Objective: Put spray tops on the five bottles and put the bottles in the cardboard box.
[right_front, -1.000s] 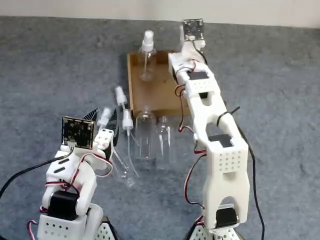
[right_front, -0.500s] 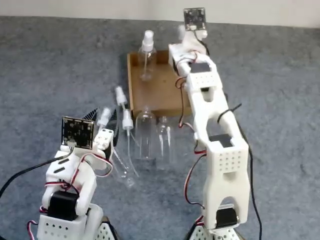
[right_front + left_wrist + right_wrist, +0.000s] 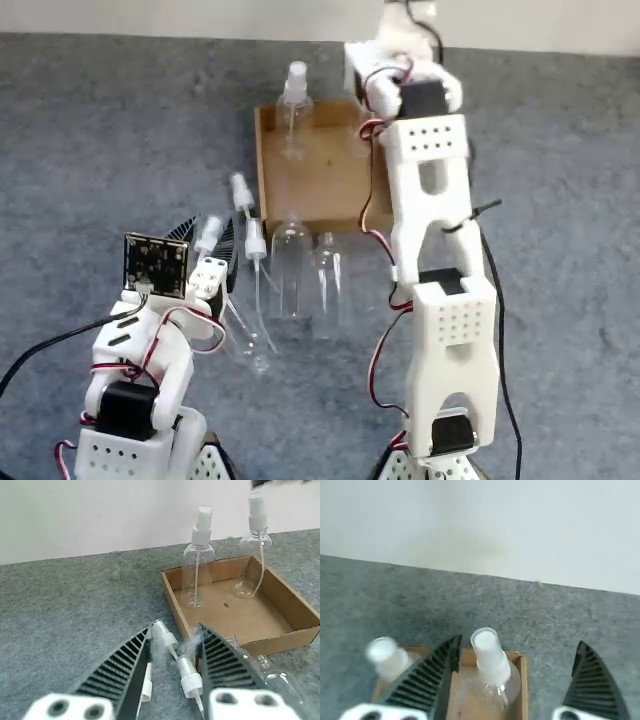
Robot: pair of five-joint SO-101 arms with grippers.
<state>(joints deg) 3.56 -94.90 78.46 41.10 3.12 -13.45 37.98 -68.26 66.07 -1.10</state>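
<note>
On the tabletop [image 3: 100,120], toward its far edge, a box [image 3: 262,170] with two capped bottles [image 3: 197,565] upright inside, probably set there as finished. Over the one in the box's far right corner, the right pincer [image 3: 517,645], spread wide and empty, likely to clear the top. Toward the near edge at left, the left pincer [image 3: 175,630], mostly closed above loose tops [image 3: 240,195], gripping none. Just before the box, two open bottles [image 3: 290,265] on their sides, awaiting tops. No readable print anywhere.

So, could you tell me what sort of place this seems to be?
Probably a robotics test bench: a grey carpeted table against a plain white wall, with clear bottles and a cardboard box laid out.
</note>
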